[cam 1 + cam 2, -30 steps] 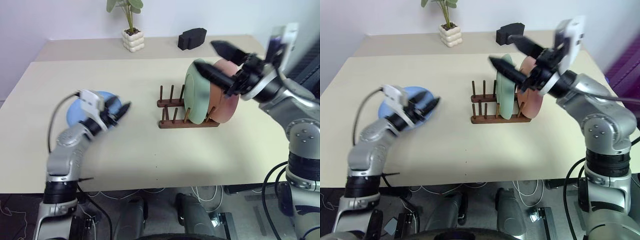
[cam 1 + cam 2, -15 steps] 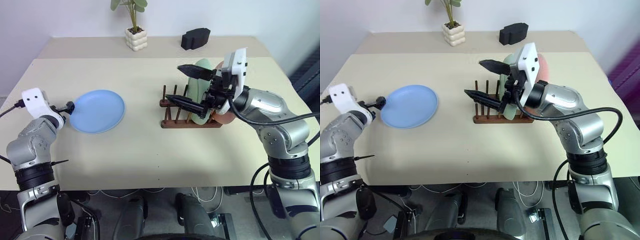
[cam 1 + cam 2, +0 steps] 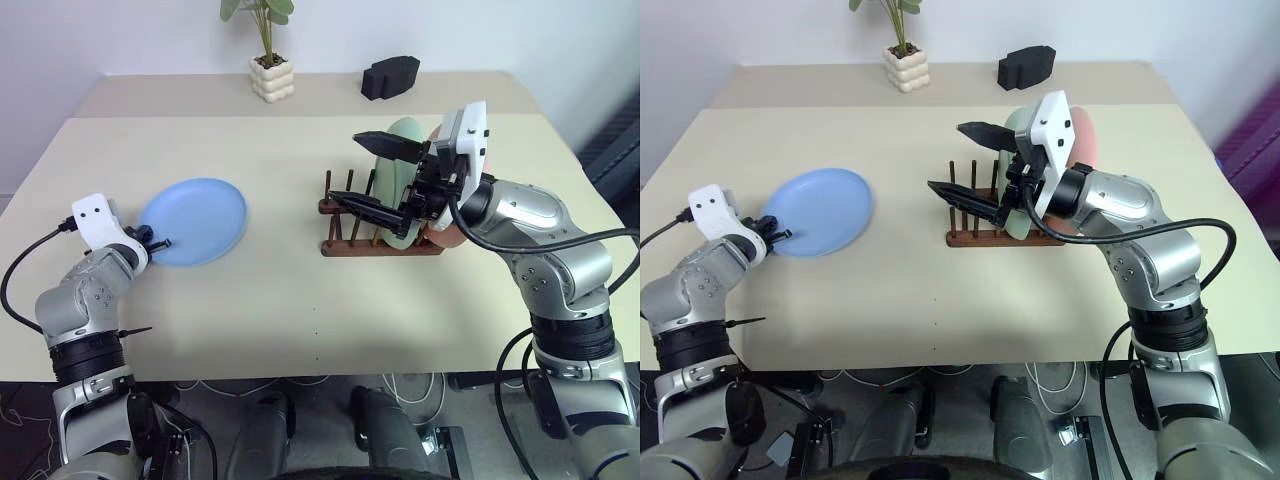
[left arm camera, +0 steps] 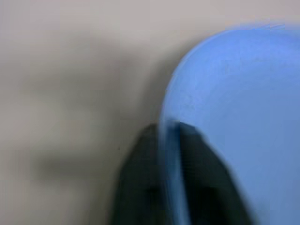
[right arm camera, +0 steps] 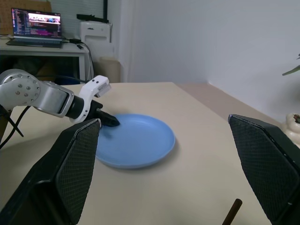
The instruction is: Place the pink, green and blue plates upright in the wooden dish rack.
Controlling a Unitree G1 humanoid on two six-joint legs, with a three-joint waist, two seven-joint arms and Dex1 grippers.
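Left gripper (image 3: 778,236) is pinched on the near-left rim of the blue plate (image 3: 196,220) — wrist view shows the rim sandwiched between both fingers (image 4: 140,187). An edge grip makes sense: it's the only way to tip a flat plate up on edge for the rack (image 3: 378,246). Plate lies on the table (image 3: 300,300), well left of the rack. Right gripper (image 3: 380,175) hovers over the rack, jaws wide, holding nothing — probably waiting to steady or take over. Rack contents: green plate (image 3: 400,150) and pink plate (image 3: 1085,135) upright at its right end; left pegs free for blue.
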